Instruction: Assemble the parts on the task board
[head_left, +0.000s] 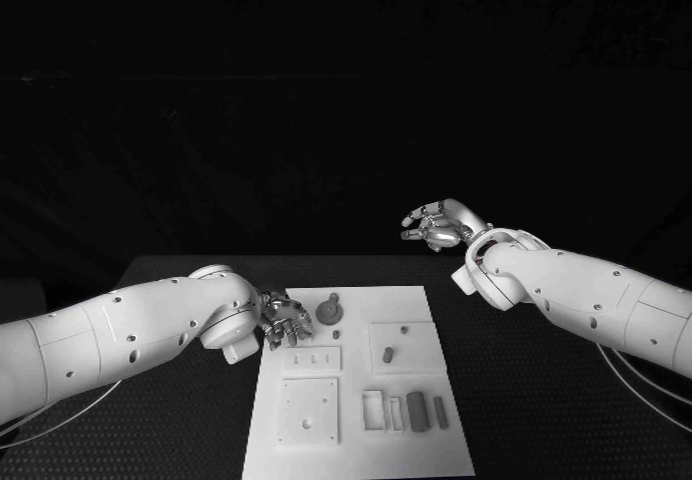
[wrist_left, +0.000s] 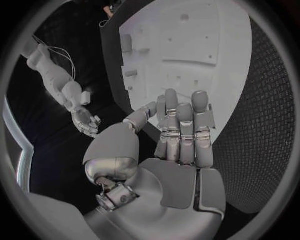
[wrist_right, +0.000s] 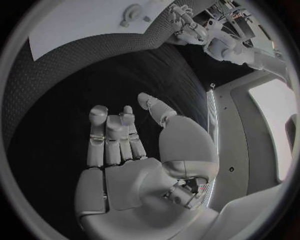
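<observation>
My left robot hand (head_left: 283, 322) hovers at the left edge of the white task board (head_left: 418, 300) on the black worktop (head_left: 519, 400), fingers extended side by side and grasping a small grey part, as my left wrist view confirms. My right robot hand (head_left: 437, 224) hangs raised beyond the board's far right corner, well apart from every part, its fingers loosely curled and holding nothing; my right wrist view shows its palm bare.

The assembly looks barely begun, by my judgement. Along the board's near right, a dark bar (head_left: 417, 411) lies among paler slim pieces (head_left: 394, 414), side by side and unseated, next to an open rectangular frame (head_left: 374, 408). A small dark peg (head_left: 388, 353) lies on the square plate (head_left: 405, 347) at centre right. A round dark part with a stem (head_left: 330, 312) rests near the board's far left, just beside my left fingers (head_left: 293, 326). The small plate with slots (head_left: 313, 359) and the larger plate with holes (head_left: 310, 409) on the left side look unfilled; whether anything already sits in them is too small to tell.

Nearly everything remains to be done, as I read it: each loose piece has yet to be seated. With my left robot hand closest, the small plate with slots seems the likeliest place for the held part.
</observation>
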